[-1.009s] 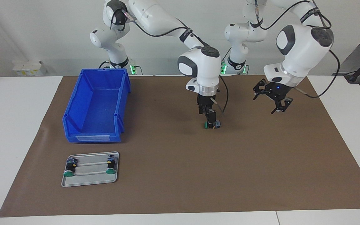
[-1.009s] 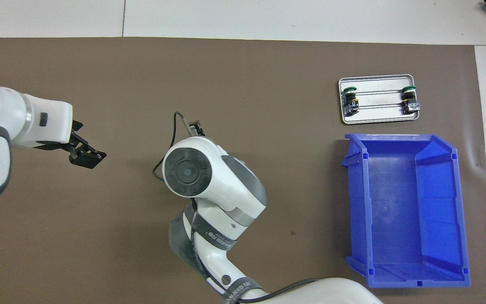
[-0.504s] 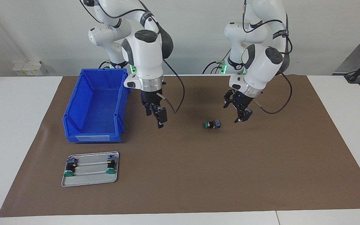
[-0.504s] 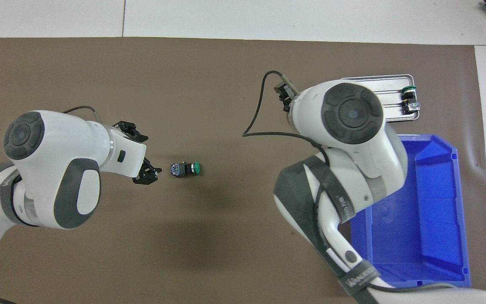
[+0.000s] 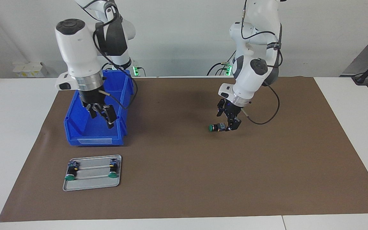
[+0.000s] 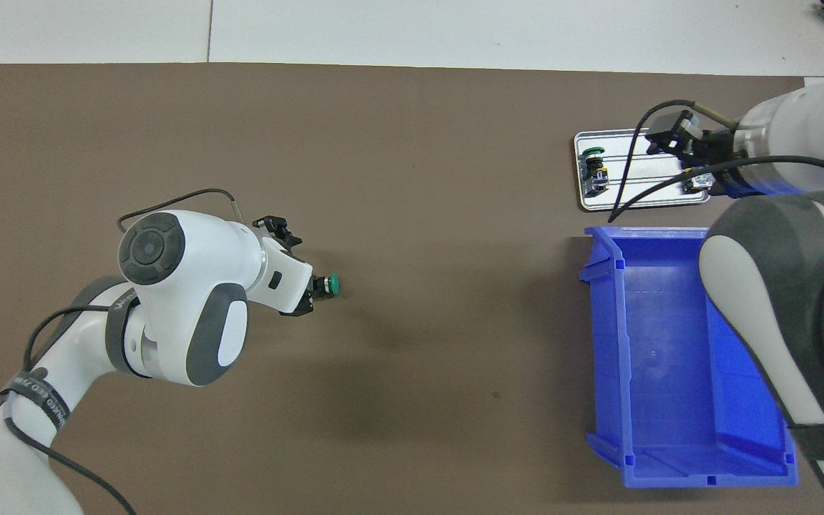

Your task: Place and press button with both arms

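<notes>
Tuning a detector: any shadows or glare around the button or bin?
Overhead view: a soft-edged shadow on the brown mat, nearer the robots than the button; sheen on the floor of the blue bin. Facing view: thin dark shadow at the bin's base.

So the button [image 5: 215, 127] lies mid-mat [image 5: 184, 179], left gripper [image 5: 232, 125] right at its rear end. Bin [image 5: 85, 131] sits toward the right arm's end, tray just farther out, right gripper [image 5: 105, 115] over it.

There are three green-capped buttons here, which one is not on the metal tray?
The button lying on the brown mat mid-table, at the left gripper. The other two sit on the grey tray, toward the right arm's end.
</notes>
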### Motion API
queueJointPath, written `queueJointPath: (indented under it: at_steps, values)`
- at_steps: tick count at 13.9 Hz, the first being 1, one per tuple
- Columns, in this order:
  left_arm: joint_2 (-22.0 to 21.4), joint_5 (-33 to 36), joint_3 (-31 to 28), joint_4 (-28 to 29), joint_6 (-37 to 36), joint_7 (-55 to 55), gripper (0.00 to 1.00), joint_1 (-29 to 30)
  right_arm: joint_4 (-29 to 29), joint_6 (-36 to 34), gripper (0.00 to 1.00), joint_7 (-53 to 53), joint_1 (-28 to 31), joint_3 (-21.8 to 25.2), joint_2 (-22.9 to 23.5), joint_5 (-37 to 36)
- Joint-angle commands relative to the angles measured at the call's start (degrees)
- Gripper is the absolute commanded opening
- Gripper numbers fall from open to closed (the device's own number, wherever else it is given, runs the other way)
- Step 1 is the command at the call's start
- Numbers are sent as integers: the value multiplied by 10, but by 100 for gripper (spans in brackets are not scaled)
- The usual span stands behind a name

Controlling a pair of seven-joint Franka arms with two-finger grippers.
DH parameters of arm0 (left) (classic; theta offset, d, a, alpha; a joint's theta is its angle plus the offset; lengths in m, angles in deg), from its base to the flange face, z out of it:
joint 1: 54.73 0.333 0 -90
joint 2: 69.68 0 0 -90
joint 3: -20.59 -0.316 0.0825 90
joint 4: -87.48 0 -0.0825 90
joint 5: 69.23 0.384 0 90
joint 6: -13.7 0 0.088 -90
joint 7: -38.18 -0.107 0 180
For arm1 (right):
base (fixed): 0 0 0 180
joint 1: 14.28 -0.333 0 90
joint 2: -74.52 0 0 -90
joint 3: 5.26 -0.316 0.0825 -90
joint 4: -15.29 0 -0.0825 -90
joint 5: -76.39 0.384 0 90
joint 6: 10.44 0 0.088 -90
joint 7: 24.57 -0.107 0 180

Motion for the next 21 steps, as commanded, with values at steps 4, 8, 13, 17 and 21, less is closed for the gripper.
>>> queueJointPath:
  at_steps: [4, 8, 13, 17, 21]
  values:
    - [47, -10, -12, 3, 58, -8, 96, -34, 5, -92, 100, 147, 47, -2, -68, 10]
    - [55, -10, -13, 5, 59, -5, 96, -39, 45, -194, 100, 290, 65, 0, -88, 1]
    - [56, -10, -13, 8, 57, -5, 96, -39, 40, -222, 100, 334, 69, -2, -77, -7]
    - [55, -10, -14, 20, 60, -8, 84, -40, 38, -231, 100, 350, 67, -2, -76, -7]
    - [55, -10, -15, 20, 60, -8, 68, -40, 30, -224, 100, 339, 63, -7, -79, -8]
